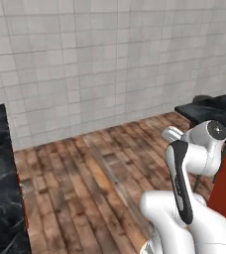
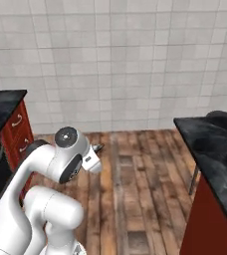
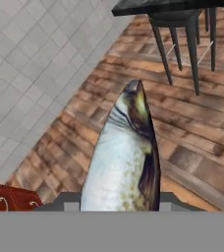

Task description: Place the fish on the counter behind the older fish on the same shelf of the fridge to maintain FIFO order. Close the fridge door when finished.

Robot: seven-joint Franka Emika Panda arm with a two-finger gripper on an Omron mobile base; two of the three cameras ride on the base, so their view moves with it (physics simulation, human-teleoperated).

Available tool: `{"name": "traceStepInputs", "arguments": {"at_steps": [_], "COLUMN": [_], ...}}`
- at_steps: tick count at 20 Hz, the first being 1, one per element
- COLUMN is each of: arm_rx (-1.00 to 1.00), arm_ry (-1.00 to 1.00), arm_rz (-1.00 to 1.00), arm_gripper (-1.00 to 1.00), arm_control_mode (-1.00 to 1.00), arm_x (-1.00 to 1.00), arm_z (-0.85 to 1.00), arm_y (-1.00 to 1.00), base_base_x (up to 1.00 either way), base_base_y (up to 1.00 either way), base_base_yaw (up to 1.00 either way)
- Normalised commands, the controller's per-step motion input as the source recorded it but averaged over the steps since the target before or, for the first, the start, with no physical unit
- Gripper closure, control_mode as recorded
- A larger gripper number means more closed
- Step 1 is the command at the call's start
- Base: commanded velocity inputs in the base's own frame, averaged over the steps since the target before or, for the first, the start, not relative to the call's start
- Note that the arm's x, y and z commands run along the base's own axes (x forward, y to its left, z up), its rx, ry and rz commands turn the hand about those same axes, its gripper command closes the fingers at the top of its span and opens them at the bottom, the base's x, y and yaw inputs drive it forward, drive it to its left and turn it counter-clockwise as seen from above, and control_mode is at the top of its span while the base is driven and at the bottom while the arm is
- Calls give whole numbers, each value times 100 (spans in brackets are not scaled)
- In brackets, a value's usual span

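The fish (image 3: 126, 157) fills the middle of the hand view, pale-bellied with a dark mottled back, its pointed end aimed away over the wooden floor. My gripper (image 3: 118, 204) is shut on the fish's near end, with the fingertips mostly covered by its body. In the right base view the gripper (image 2: 97, 148) sticks out from the folded arm, at about counter height. The hand (image 1: 169, 132) also pokes out past the elbow in the left base view. A black marble counter (image 2: 1, 107) over red drawers (image 2: 18, 132) lies at the left. The fridge and the older fish are out of view.
A second black slab (image 2: 215, 144) with a red panel (image 2: 210, 219) stands at the right, dark stools tucked under it. A white tiled wall (image 2: 115, 64) closes the far side. Wooden floor (image 2: 135, 184) lies between the counters.
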Motion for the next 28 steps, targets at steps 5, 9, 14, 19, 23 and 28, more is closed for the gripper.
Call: {"name": "traceStepInputs", "arguments": {"at_steps": [5,9,14,19,23,28], "arm_rx": [0,0,0,0,0,0], "arm_ry": [0,0,0,0,0,0], "arm_rz": [0,0,0,0,0,0], "arm_gripper": [100,100,100,100,100,100], "arm_control_mode": [100,100,100,100,100,100], "arm_x": [0,0,0,0,0,0], "arm_z": [0,0,0,0,0,0], "arm_y": [0,0,0,0,0,0], "base_base_x": [100,100,100,100,100,100], "base_base_y": [15,39,46,51,49,39], "base_base_yaw": [-45,-43,-42,-43,-43,-44]}}
